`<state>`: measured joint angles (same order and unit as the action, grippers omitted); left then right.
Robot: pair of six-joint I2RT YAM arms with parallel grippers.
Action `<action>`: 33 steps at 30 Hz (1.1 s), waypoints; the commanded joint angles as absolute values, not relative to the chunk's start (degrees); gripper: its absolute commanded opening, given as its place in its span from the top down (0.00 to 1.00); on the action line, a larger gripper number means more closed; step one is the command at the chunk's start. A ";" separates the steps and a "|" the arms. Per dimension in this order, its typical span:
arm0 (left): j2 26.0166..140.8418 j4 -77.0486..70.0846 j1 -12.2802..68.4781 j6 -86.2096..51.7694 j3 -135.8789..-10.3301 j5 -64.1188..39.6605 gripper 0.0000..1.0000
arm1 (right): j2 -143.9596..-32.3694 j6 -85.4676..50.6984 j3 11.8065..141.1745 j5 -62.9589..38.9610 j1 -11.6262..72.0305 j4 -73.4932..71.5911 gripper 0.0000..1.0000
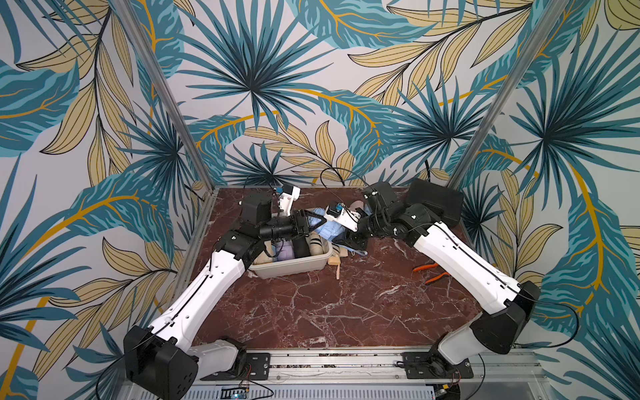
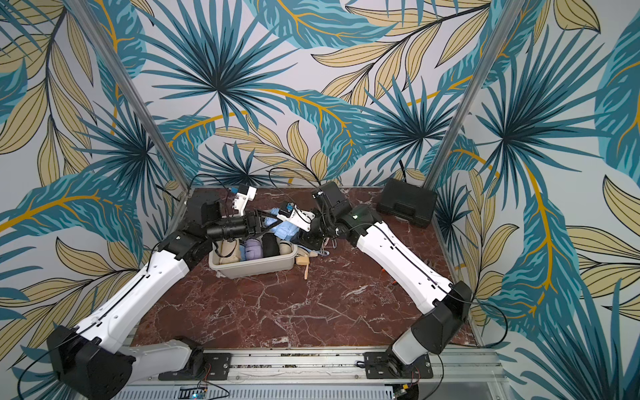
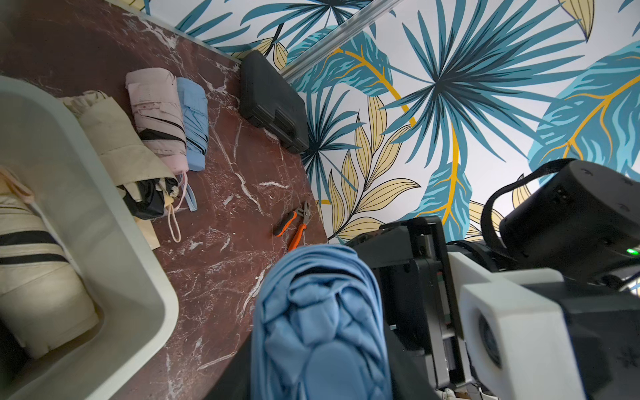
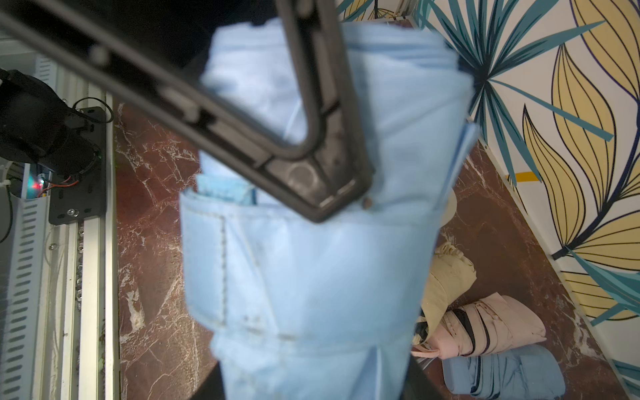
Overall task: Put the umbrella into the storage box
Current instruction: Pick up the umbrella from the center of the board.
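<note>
Light-blue umbrella [image 2: 283, 230] between left and right jaws, over the off-white storage box [image 2: 258, 269].

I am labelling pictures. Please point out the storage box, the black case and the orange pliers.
storage box [image 1: 292, 269]: in a top view, front wall.
black case [image 2: 407, 202]: in a top view, lid.
orange pliers [image 3: 299, 233]: left wrist view, one handle.

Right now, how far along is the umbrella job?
Done: four folded umbrellas lie in the storage box. In hand: the light blue umbrella, clamped by left gripper and right gripper, not yet inside. Left: dropping it in, then the beige umbrella, pink umbrella and blue umbrella lying on the table.
</note>
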<state>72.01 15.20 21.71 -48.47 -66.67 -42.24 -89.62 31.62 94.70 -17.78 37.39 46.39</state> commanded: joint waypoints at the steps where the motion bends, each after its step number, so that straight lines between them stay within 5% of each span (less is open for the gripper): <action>1: 73.21 14.32 21.88 -47.72 -68.35 -40.25 0.60 | -89.58 31.55 96.73 -16.84 38.30 44.44 0.59; 10: 72.16 4.41 21.88 -51.47 -65.52 -31.96 0.91 | -86.86 3.78 95.30 -1.81 39.24 36.24 0.01; 13: 71.83 0.22 21.86 -53.37 -64.25 -27.98 1.00 | -84.54 -9.00 92.55 -0.46 39.43 30.32 0.01; 23: 67.28 -25.98 21.88 -63.77 -53.30 -7.40 1.00 | -78.25 -56.25 80.70 9.18 40.53 14.58 0.10; 33: 66.43 -37.95 21.83 -73.01 -48.49 -2.47 1.00 | -85.72 -70.56 68.69 5.58 44.88 -26.57 0.04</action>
